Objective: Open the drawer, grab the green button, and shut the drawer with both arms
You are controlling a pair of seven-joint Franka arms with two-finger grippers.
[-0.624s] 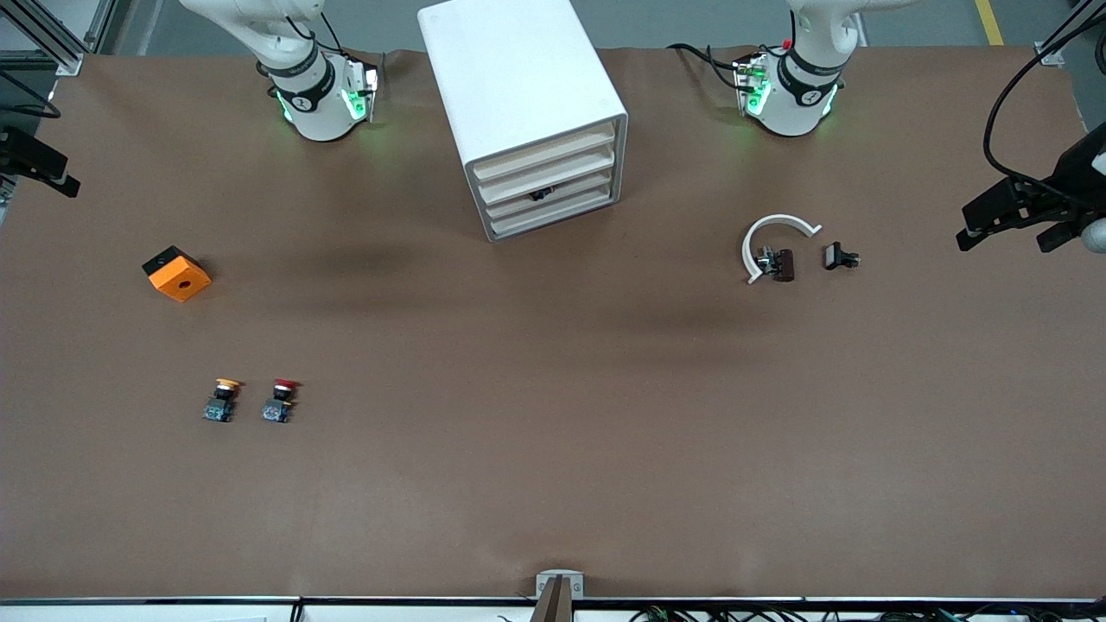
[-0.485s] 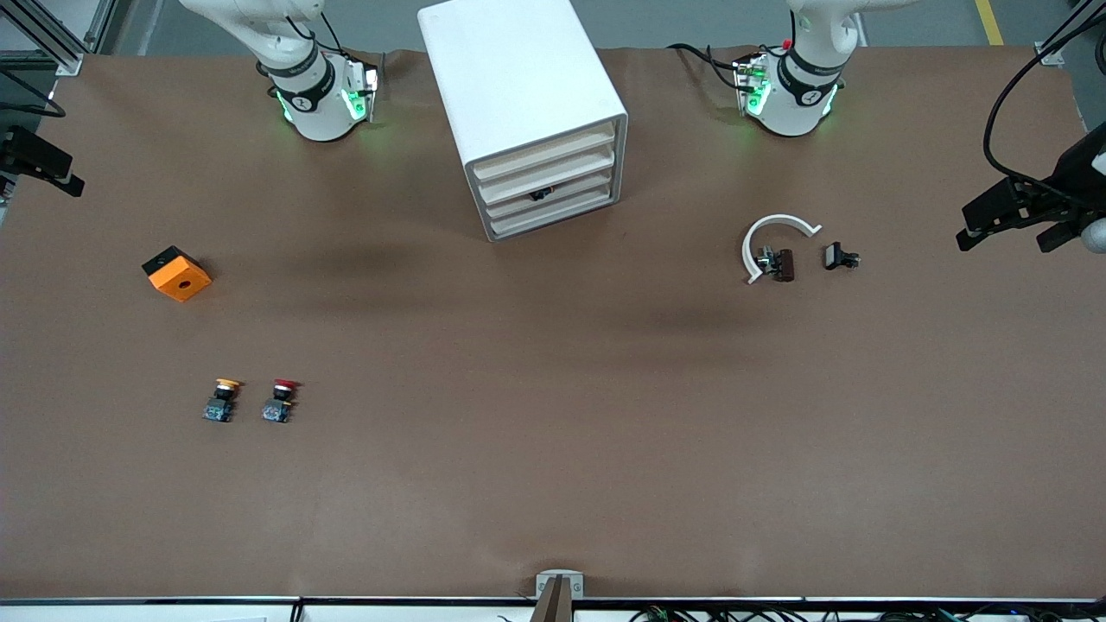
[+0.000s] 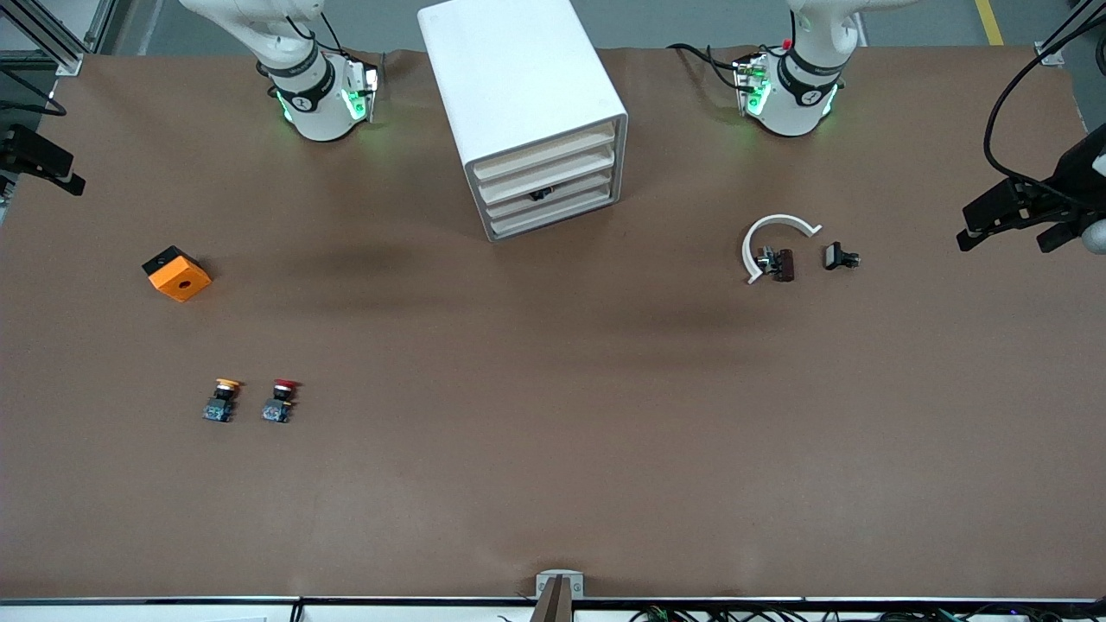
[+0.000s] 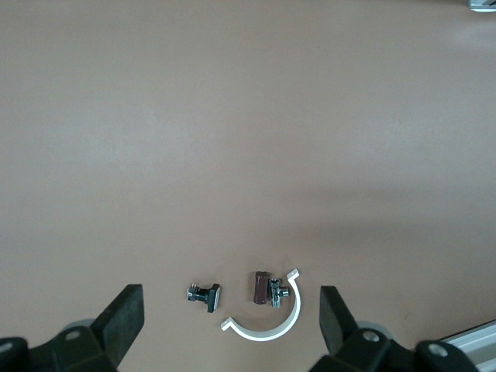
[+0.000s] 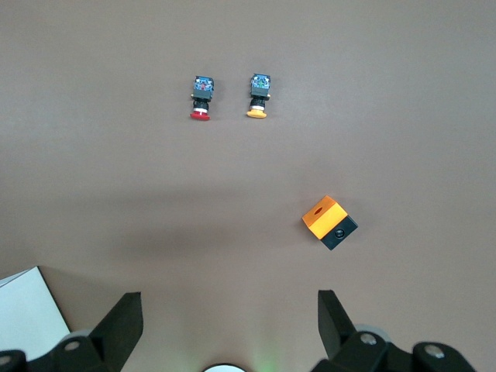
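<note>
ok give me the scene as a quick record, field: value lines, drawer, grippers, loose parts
cabinet: white, four drawers, all shut
drawer: third from top, shut, small dark handle
button: green one not visible
left gripper: open, empty, high over the white arc clip
right gripper: open, empty, high over the orange block
other buttons: yellow-capped beside red-capped, nearer the front camera than the block
small black part: beside the clip
</note>
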